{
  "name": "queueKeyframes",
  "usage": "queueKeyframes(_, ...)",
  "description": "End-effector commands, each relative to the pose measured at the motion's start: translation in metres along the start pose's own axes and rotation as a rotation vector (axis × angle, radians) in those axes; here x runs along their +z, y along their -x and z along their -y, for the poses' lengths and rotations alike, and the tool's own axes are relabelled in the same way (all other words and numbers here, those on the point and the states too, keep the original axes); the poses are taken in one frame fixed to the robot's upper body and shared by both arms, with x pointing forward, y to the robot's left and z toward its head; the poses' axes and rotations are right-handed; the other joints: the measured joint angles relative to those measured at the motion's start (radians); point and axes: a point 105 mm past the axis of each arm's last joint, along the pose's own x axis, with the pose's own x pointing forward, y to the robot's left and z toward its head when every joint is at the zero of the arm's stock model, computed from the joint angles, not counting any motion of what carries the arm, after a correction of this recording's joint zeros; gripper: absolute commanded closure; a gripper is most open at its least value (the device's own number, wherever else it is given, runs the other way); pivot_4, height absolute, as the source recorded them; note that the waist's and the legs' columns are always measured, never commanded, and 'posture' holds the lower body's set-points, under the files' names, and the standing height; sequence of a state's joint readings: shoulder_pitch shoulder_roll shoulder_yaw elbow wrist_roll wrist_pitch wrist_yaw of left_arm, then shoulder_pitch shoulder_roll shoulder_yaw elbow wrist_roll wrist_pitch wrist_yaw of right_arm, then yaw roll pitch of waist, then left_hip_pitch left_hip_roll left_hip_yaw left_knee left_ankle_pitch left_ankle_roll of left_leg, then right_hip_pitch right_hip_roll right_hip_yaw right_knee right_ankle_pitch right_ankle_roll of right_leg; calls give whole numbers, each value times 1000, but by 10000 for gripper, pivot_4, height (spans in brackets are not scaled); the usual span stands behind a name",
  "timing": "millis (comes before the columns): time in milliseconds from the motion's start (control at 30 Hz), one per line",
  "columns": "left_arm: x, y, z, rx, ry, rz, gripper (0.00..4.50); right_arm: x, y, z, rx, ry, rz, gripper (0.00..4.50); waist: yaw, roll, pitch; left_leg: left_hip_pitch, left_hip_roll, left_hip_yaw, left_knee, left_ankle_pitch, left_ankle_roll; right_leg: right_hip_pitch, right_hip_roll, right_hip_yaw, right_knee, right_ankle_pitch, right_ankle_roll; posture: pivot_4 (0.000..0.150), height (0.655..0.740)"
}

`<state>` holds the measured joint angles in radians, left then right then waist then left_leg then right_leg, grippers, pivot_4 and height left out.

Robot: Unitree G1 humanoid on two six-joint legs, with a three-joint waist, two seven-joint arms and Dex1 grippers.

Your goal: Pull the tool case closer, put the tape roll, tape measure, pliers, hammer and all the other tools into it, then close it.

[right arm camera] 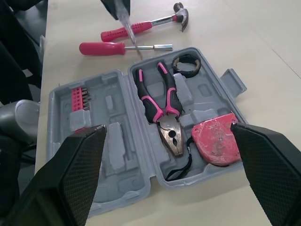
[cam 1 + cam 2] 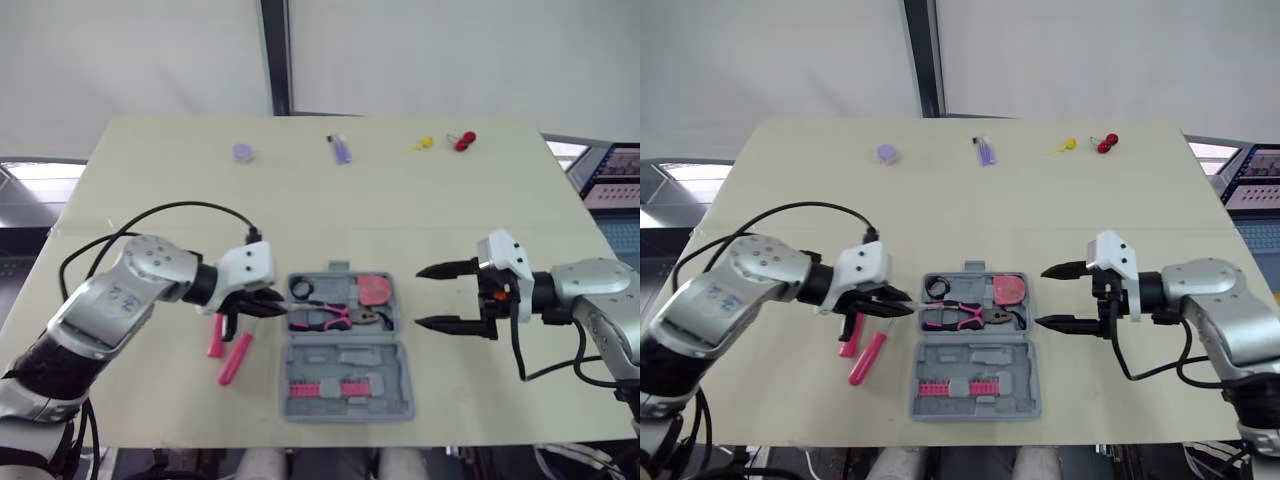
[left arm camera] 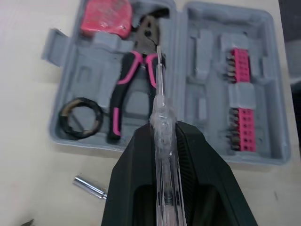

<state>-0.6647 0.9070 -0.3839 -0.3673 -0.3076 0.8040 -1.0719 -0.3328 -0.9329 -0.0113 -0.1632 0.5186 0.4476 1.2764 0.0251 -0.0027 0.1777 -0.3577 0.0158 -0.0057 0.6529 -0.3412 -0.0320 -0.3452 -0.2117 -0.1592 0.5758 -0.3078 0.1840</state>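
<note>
1. Tool case (image 2: 346,356) is lying open and flat on the counter (image 2: 300,210), near its front edge and between the two arms.
2. Pliers (image 1: 162,110) with pink and black handles are sitting in the hinged half farther from the robot. The red tape measure (image 1: 216,141) is lying just beside their jaws, and the black tape roll (image 1: 186,63) is resting past the handle ends.
3. A pink bit holder (image 1: 80,99) is sitting in the half nearer the robot, among moulded slots that are showing bare.
4. The left pincer (image 2: 268,303) is hovering at the case's left edge, clenched around what looks like a clear-handled screwdriver (image 3: 162,132); its exact kind is hard to tell. The black fingers (image 3: 136,160) are pressing on both sides of the clear handle, and the thin tip is pointing out over the pliers.
5. The right pincer (image 2: 420,296) is hanging just to the right of the case with its fingers spread wide, gripping nothing.
6. A pink-handled hammer (image 1: 141,26) and a pink screwdriver (image 1: 108,48) are lying on the counter to the left of the case, the screwdriver being the closer of the two.
7. A few small purple, yellow and red objects are sitting well apart along the counter's far edge.
</note>
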Motion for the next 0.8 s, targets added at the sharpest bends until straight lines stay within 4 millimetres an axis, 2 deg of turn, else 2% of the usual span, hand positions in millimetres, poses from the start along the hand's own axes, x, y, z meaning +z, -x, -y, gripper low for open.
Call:
queueKeyframes(33, 10, -5, 5, -52, -24, -47, 43877, 2, 7, -1, 2, 37, -13, 0, 1, 0, 0, 0, 0, 0, 0, 0, 0, 0, 0, 0, 0, 0, 0, 1500, 7400)
queueKeyframes(300, 22, -36, -5, -8, -25, -160, 43877, -5, 4, -8, 21, 38, -30, 0, 2, 0, 0, -4, 0, 0, 6, -1, 2, 0, 0, 0, 0, 0, 0, 1500, 7400)
queueKeyframes(467, 34, -49, 9, -60, -47, -142, 43877, -9, 7, -11, 20, 32, -46, 0, 2, 0, 0, -11, 1, 0, 9, -1, 2, -6, 0, -1, 4, 0, 0, 1500, 7400)
queueKeyframes(633, 39, -59, 20, -91, -74, -134, 43877, -14, 9, -16, 32, 7, -59, 0, 6, 0, 0, -13, 1, 0, 11, -1, 2, -7, 0, -1, 5, 0, 0, 1500, 7400)
queueKeyframes(800, 39, -73, 22, -87, -99, -147, 43877, -19, 15, -16, 21, -9, -78, 0, 6, 0, 0, -13, 1, 0, 11, -1, 2, -7, 0, -1, 6, 0, 0, 1500, 7400)
